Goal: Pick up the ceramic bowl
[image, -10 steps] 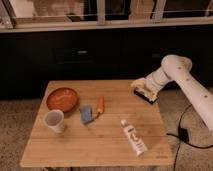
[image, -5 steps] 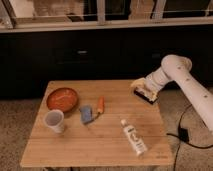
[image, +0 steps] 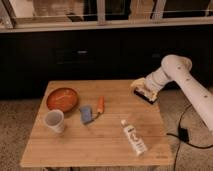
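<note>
- Over the far right edge of the wooden table [image: 102, 146], the gripper [image: 145, 93] hangs with its fingers spread wide and nothing between them. Its white arm [image: 186, 82] reaches in from the right side.
- Toward the far left corner sits the ceramic bowl [image: 62, 98], upright, near the left edge and well apart from the gripper.
- Just in front of the bowl, a white cup [image: 54, 120] stands near the left edge.
- Mid-table, a blue object [image: 86, 114] and a slim orange one [image: 100, 104] lie side by side, between bowl and gripper.
- Bare wood runs along the far edge from the gripper to the bowl.
- Near the front right, a white tube [image: 133, 137] lies on its side, with bare board around it.
</note>
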`<state>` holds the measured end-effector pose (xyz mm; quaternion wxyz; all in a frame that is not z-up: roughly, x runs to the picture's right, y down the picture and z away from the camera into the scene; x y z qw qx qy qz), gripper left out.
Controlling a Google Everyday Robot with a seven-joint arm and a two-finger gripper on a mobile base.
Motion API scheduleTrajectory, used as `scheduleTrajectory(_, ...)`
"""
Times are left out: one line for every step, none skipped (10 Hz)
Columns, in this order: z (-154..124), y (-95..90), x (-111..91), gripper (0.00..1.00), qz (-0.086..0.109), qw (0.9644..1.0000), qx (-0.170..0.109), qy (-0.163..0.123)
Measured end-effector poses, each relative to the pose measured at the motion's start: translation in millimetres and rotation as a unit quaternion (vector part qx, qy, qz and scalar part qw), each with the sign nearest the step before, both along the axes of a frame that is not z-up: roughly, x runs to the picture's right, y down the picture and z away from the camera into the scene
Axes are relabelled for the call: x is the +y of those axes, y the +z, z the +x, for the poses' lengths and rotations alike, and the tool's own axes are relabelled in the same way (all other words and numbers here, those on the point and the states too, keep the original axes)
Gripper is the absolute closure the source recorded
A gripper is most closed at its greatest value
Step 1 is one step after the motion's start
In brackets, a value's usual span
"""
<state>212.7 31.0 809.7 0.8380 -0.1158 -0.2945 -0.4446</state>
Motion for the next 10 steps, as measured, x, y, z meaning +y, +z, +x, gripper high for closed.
scheduleTrajectory(0,0.0,0,0.20,0.000,1.0000,0.000,-0.001)
scheduleTrajectory(-6,-0.8,-2,0.20,0.002,0.9999,-0.002,-0.012)
scheduleTrajectory(-15,-2.0,-4,0.20,0.005,0.9997,-0.005,-0.023)
scheduleTrajectory(-28,-3.5,-6,0.20,0.008,0.9992,-0.009,-0.038)
scheduleTrajectory(-48,-5.2,-10,0.20,0.012,0.9983,-0.014,-0.055)
scheduleTrajectory(-60,-6.7,-12,0.20,0.015,0.9975,-0.018,-0.066)
scheduleTrajectory(-64,-7.6,-13,0.20,0.017,0.9969,-0.018,-0.075)
scheduleTrajectory(-68,-10.5,-13,0.20,0.020,0.9956,-0.019,-0.090)
scheduleTrajectory(-76,-11.0,-13,0.20,0.021,0.9945,-0.019,-0.101)
scheduleTrajectory(-89,-12.0,-12,0.20,0.022,0.9934,-0.019,-0.111)
